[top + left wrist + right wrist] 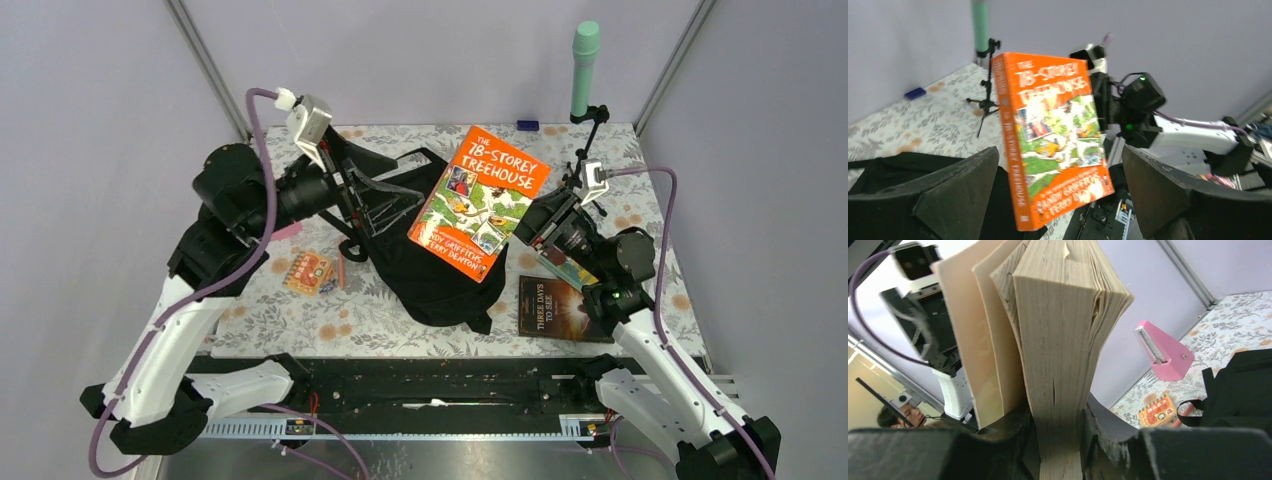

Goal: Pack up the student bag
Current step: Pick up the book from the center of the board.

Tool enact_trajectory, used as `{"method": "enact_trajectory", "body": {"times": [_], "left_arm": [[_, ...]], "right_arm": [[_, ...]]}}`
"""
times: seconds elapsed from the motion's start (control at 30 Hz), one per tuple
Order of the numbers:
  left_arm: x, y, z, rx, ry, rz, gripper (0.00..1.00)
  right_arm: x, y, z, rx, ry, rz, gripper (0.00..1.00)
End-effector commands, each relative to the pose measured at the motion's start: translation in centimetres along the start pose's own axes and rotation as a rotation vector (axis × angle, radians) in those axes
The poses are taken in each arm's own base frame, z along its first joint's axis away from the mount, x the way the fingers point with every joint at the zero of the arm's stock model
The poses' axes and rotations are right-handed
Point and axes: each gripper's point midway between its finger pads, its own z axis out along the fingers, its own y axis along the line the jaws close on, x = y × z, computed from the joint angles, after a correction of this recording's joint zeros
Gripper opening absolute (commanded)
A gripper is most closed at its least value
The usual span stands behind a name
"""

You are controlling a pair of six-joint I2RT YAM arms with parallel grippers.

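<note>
the book [482, 203] is gripped by one edge only in the right gripper [1057, 430]; the left gripper [1059, 170] is open. it could be dropped beside the bag [440, 285].

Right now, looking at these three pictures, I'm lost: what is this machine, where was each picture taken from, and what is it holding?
It is a robot with a left arm and a right arm, bolted to a flowered table. The wide picture looks down from above. The other two come from a small camera on each wrist. The right gripper is clamped on an orange book, holding it in the air, over the black student bag as seen from above. The left gripper is open, holds nothing and faces that book. Also on the table are a dark book, a small orange notebook and a pink wedge.
</note>
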Motion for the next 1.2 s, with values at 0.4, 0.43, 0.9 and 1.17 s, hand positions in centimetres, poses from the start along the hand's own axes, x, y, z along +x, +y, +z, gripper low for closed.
{"method": "enact_trajectory", "body": {"times": [0.4,0.43,0.9,1.17], "left_arm": [[6.3,0.3,3.7,0.221,0.125,-0.354,0.99],[6.7,0.3,3.9,0.225,0.136,-0.362,0.99],[6.8,-1.3,3.5,0.241,0.119,-0.317,0.0],[4.9,0.6,1.2,0.14,0.025,-0.291,0.0]], "right_arm": [[-1.9,8.0,0.2,-0.242,0.03,-0.127,0.0],[-1.9,7.9,0.3,-0.239,0.03,-0.122,0.0],[-2.6,5.2,0.7,-0.113,-0.028,-0.107,0.19],[-3.0,3.7,-1.9,0.029,-0.108,-0.179,0.82]]}}
